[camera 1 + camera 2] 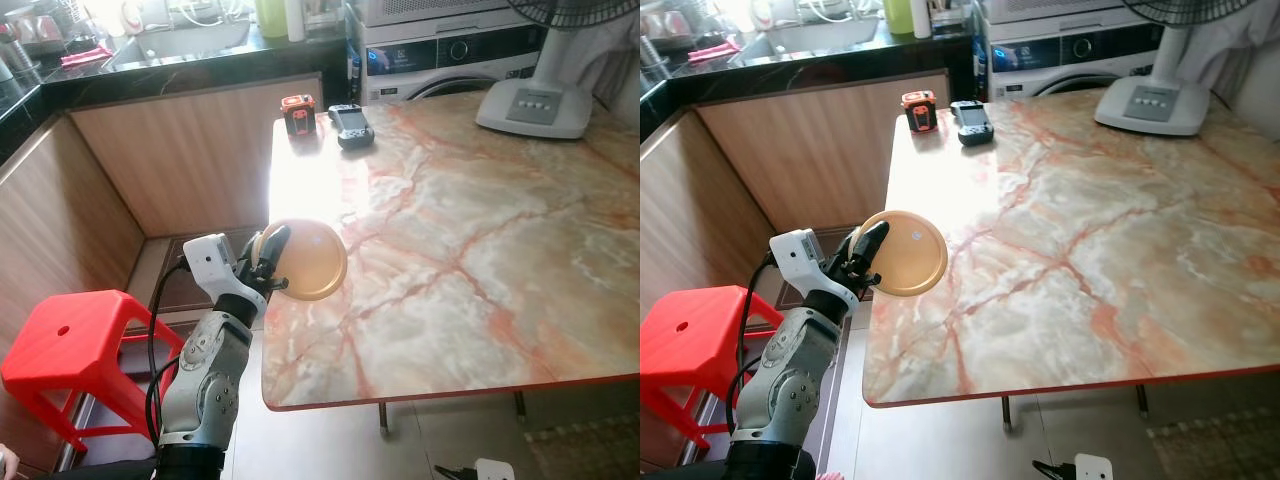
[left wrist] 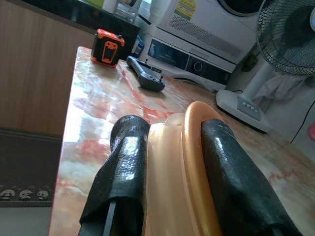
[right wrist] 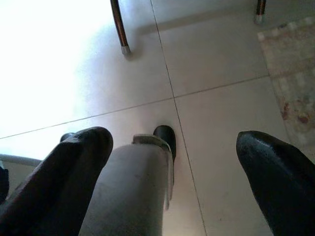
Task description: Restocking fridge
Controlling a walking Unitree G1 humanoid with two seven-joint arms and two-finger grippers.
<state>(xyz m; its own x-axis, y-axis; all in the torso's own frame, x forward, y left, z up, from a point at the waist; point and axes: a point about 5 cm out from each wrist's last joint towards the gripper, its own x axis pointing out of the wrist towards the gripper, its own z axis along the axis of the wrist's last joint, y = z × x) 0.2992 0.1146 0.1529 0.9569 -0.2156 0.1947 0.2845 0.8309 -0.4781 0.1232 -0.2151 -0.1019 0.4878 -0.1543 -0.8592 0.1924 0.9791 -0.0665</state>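
Where left end effector (image 2: pixel 170 162) clamps it edge-on: round tub with orange lid (image 1: pixel 312 260), glossy, possibly plastic; right end effector (image 3: pixel 182 162) fingers apart.

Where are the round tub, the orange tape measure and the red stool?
round tub (image 1: pixel 908 254), right eye view, middle of its face
orange tape measure (image 1: pixel 297 111), left eye view, its front
red stool (image 1: pixel 70 338), left eye view, seat top
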